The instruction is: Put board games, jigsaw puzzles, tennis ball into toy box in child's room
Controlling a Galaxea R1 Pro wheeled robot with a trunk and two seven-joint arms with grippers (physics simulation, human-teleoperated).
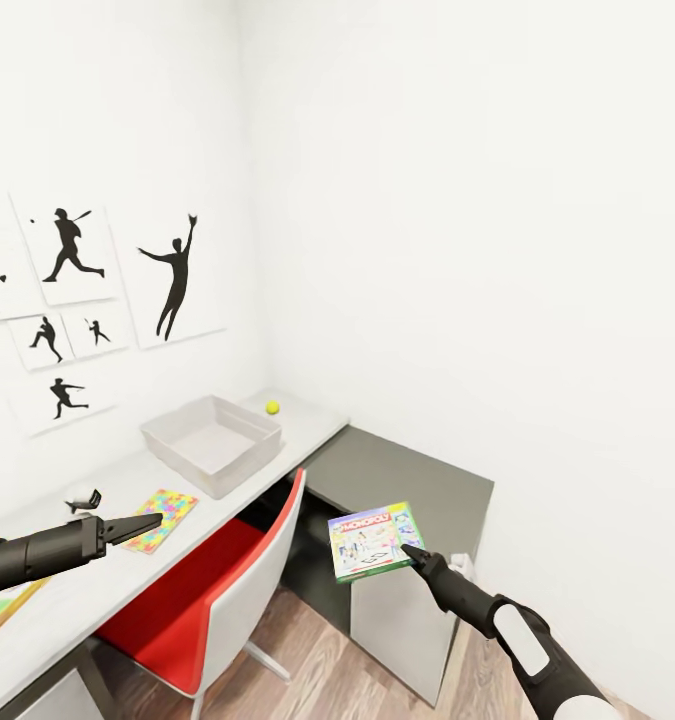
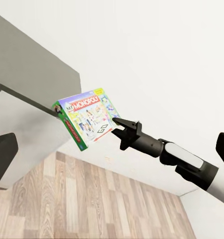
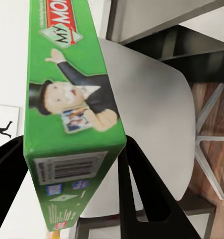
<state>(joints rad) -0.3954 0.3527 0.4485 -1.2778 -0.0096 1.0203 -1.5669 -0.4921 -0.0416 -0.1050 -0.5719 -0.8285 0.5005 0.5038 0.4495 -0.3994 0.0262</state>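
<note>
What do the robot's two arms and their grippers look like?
Both arms are dark grey, rounded tubes. The right arm has white shell sections. The right gripper and left gripper each have two slim black, pointed fingers. No cables or markings are visible.

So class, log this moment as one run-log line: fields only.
right gripper: shut on Monopoly box, held over floor | left gripper: open, over table | toy box: empty | tennis ball: on table

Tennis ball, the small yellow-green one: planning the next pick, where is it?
In the head view, the tennis ball lies on the white table, just behind the grey toy box.
</note>
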